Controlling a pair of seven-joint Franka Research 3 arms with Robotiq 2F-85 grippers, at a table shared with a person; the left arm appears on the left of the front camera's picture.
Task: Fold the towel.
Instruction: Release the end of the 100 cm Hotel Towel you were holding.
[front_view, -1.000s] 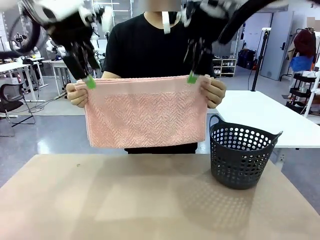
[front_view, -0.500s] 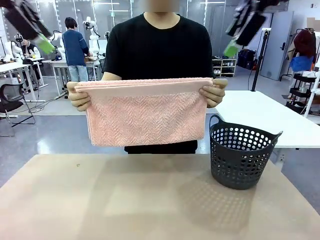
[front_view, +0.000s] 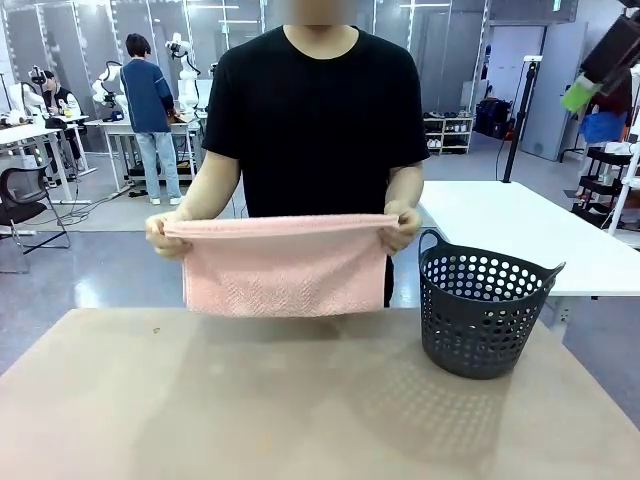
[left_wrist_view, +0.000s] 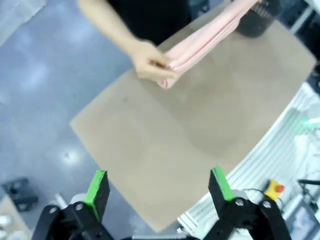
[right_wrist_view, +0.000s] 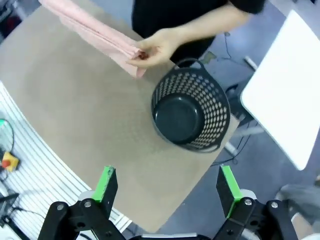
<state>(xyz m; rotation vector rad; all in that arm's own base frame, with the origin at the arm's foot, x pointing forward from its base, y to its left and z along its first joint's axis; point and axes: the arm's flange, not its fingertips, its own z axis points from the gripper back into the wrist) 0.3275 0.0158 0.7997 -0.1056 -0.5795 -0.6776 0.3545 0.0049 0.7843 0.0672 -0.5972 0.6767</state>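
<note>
Towel (front_view: 285, 265) looked soft, light, floppy; would sag if gripped at one spot. Best hold: both top corners, near hem. Person held folded towel by its ends, one hand (front_view: 168, 235), other hand (front_view: 400, 228), just above bench (front_view: 300, 420), beside basket (front_view: 485, 315). Left gripper (left_wrist_view: 159, 185) and right gripper (right_wrist_view: 166, 182) hung high over bench, pointing down, jaws wide, holding nothing.

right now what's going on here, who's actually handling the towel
The person across the table holds the pink towel, folded over, stretched between both hands just above the table's far edge. The left gripper and right gripper hang open high above the table, holding nothing and touching nothing. The dark basket stands empty on the table at the robot's right, beside the towel's end.
</note>
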